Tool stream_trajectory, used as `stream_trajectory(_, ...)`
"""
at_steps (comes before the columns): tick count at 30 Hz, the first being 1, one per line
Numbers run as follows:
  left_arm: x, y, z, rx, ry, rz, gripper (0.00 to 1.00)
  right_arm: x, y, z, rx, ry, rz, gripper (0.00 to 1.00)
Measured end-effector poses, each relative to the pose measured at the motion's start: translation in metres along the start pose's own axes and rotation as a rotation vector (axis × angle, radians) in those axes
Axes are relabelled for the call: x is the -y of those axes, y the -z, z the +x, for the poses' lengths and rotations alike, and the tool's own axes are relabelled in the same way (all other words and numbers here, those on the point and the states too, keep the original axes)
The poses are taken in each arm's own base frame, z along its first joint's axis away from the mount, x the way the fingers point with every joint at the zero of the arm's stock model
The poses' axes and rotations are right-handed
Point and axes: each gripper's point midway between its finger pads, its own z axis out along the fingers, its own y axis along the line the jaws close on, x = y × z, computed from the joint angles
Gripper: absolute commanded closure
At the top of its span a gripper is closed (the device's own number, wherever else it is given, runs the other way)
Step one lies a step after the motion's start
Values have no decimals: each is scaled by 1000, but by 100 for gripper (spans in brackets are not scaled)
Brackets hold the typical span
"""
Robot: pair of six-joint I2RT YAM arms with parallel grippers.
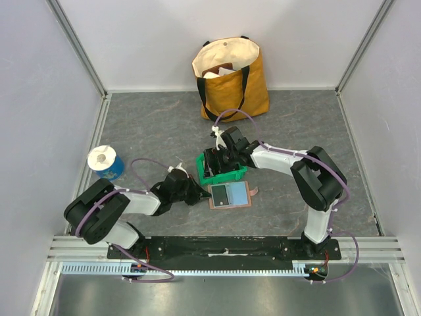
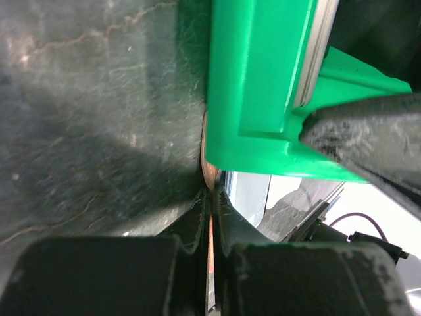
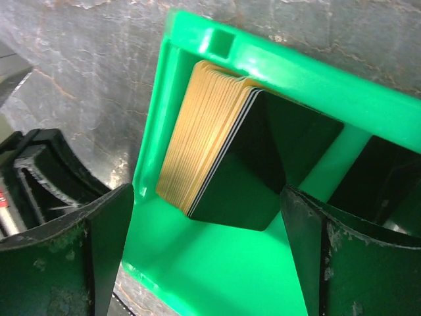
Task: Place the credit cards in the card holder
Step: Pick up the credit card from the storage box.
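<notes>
The card holder (image 1: 231, 195) lies open on the table, terracotta-brown with a light blue-grey lining. My left gripper (image 1: 199, 193) is shut on its left edge; in the left wrist view the thin brown edge (image 2: 209, 172) runs between the closed jaws of the left gripper (image 2: 212, 195). The credit cards (image 3: 209, 141) stand as a stack in the green bin (image 3: 217, 263), gold edges showing, a black card (image 3: 245, 181) in front. My right gripper (image 3: 204, 230) hangs open over the bin (image 1: 222, 172), one finger on each side of the stack, touching nothing.
A yellow tote bag (image 1: 231, 76) stands at the back wall. A blue roll with a white top (image 1: 105, 162) sits at the left. The green bin (image 2: 263, 85) is just behind the card holder. Walls close in three sides.
</notes>
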Motion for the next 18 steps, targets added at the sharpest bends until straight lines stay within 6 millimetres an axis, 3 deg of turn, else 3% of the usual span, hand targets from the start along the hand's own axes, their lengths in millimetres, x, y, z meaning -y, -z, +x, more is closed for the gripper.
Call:
stream_trajectory(11,4,-3,-3,-5,-43,25,98,-9,-5,-5,8,-49,-29,2)
stream_trajectory(18,-5,9,-3,22,-67,28,98,8,-10,-11,52,-92,74,2)
